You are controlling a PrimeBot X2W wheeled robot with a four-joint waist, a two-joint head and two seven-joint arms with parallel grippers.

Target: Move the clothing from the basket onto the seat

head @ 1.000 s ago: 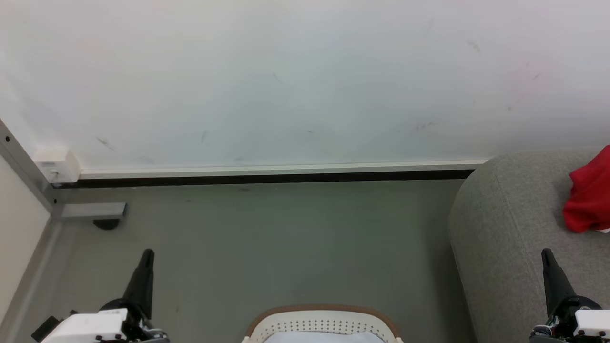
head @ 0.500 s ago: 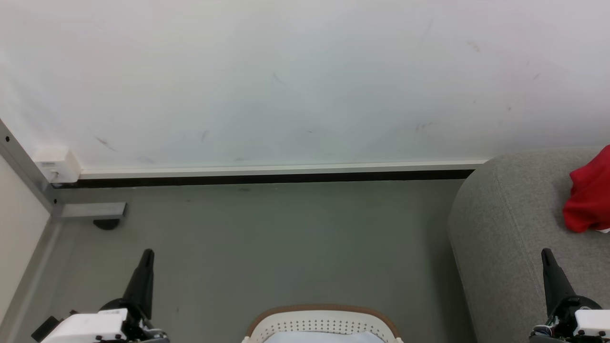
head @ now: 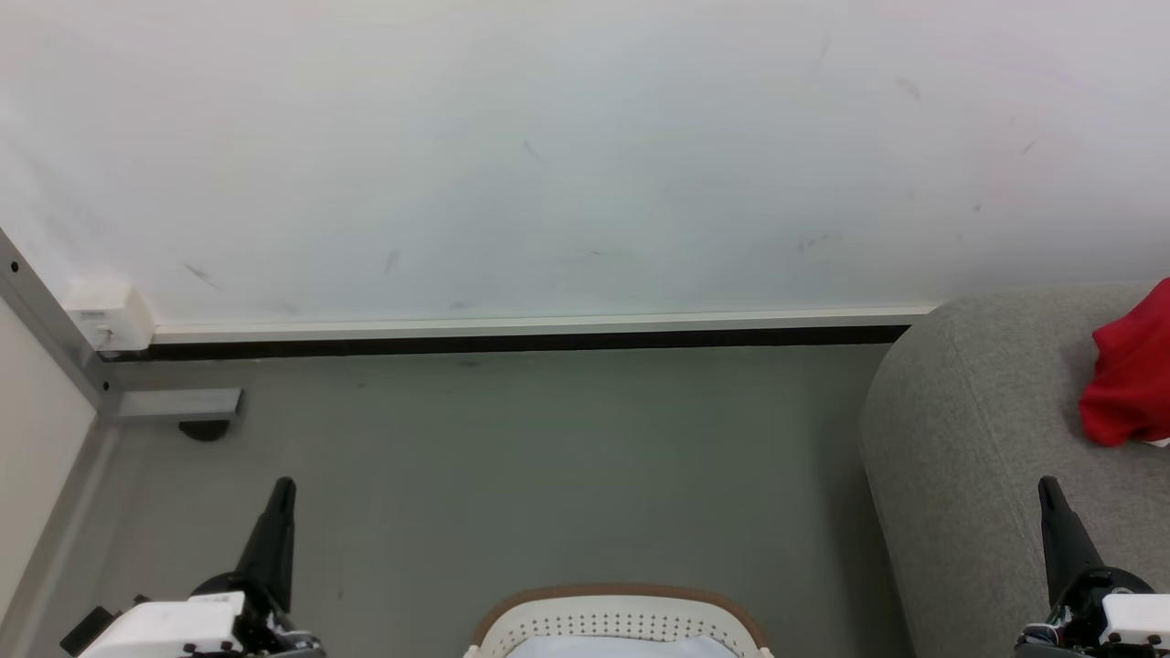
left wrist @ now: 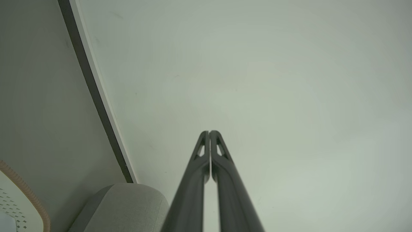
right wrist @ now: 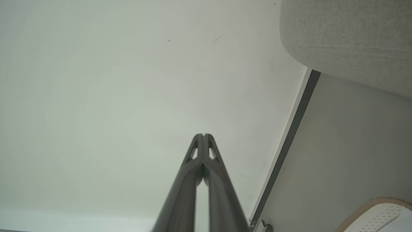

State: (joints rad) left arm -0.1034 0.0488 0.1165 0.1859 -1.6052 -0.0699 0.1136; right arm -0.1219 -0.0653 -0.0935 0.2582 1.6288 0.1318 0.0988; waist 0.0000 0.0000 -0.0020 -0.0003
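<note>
Nothing had moved in that last second. The left pincer (left wrist: 209,132) and right pincer (right wrist: 203,135) stayed closed, empty, flanking the basket (head: 622,596). The clothing (head: 1129,375) lay on the seat (head: 969,411), in from its rounded corner (job likely done).

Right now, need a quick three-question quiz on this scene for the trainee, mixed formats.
1. True or false: red clothing lies on the grey seat.
2. Pick one: the left gripper is A) wide open, B) shut on cloth, C) shut, holding nothing.
3. Fill in: the basket has a white perforated wall and a light ___ rim.

Key: 1 true; 2 C; 3 brown.
</note>
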